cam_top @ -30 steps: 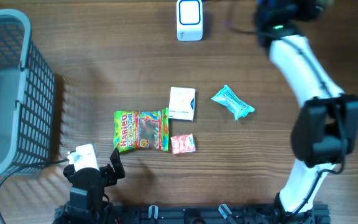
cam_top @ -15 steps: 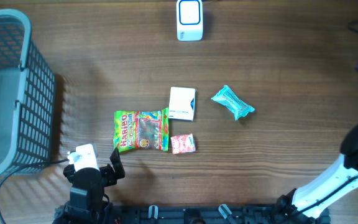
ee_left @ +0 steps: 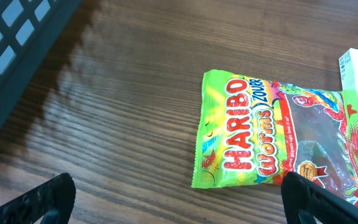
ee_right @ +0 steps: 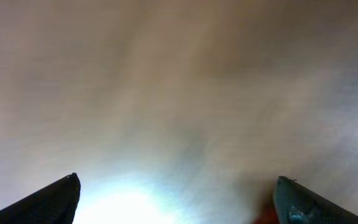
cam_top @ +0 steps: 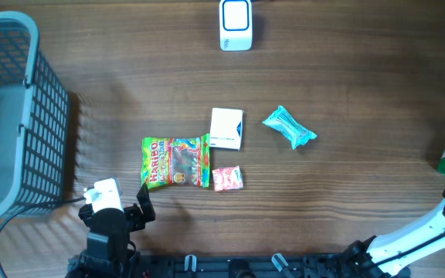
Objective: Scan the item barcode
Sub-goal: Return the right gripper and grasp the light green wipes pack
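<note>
Five items lie on the table, none of them held: a gummy-worm bag, a white box just beside its upper right corner, a small pink packet by its lower right corner, a teal packet further right, and a green-and-white tub at the right edge. The scanner stands at the far edge, well apart from them. The left gripper gapes wide near the bag, gripping nothing. The right gripper, in a blurred view, is likewise spread wide with nothing between its fingers. A basket sits at the left.
</note>
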Controlling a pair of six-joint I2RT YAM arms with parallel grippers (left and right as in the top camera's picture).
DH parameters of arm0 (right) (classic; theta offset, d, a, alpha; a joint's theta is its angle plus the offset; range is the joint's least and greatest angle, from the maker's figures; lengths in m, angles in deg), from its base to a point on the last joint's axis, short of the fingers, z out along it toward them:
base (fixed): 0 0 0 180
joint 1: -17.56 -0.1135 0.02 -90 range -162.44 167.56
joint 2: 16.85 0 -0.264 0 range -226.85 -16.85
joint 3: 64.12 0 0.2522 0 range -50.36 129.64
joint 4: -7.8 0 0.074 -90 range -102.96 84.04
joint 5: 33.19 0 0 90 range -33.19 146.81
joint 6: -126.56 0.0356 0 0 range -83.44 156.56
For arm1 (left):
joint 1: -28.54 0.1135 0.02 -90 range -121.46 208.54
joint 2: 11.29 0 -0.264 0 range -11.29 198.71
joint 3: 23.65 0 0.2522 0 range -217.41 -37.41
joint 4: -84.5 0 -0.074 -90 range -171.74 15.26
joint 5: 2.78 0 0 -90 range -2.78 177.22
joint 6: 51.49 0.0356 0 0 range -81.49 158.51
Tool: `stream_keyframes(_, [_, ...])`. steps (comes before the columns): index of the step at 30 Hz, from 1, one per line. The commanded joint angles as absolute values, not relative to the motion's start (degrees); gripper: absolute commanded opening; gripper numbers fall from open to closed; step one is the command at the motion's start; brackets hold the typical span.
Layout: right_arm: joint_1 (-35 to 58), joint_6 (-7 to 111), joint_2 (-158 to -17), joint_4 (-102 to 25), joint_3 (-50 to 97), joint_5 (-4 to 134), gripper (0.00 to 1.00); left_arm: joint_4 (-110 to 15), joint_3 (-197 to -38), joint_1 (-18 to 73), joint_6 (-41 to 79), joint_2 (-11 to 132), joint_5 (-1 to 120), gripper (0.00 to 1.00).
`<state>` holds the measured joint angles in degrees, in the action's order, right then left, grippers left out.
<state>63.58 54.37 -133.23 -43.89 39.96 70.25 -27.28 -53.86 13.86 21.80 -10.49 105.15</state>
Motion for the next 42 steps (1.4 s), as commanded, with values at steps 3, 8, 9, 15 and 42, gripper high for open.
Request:
stream_keyframes(3, [60.2, 56.6, -120.6, -43.8, 43.8, 86.3, 1.00, -27.2, -54.0, 13.5, 21.5, -10.9, 105.0, 1.00])
stream_keyframes(8, [52.7, 57.1, -110.7, -45.3, 43.7, 82.0, 1.00, -27.2, -54.0, 13.5, 21.5, -10.9, 105.0, 1.00])
stream_keyframes(9, [50.7, 57.1, -109.3, -47.0, 43.7, 82.1, 1.00, -27.2, -54.0, 13.5, 21.5, -10.9, 105.0, 1.00])
stream_keyframes(15, [34.2, 47.1, -107.4, -61.0, 42.7, 82.0, 1.00, -27.2, -54.0, 13.5, 21.5, -10.9, 105.0, 1.00])
stream_keyframes(42, [-3.6, 33.6, -125.3, -50.0, 20.4, 41.1, 0.70, -27.2, -54.0, 13.5, 21.5, -10.9, 105.0, 1.00])
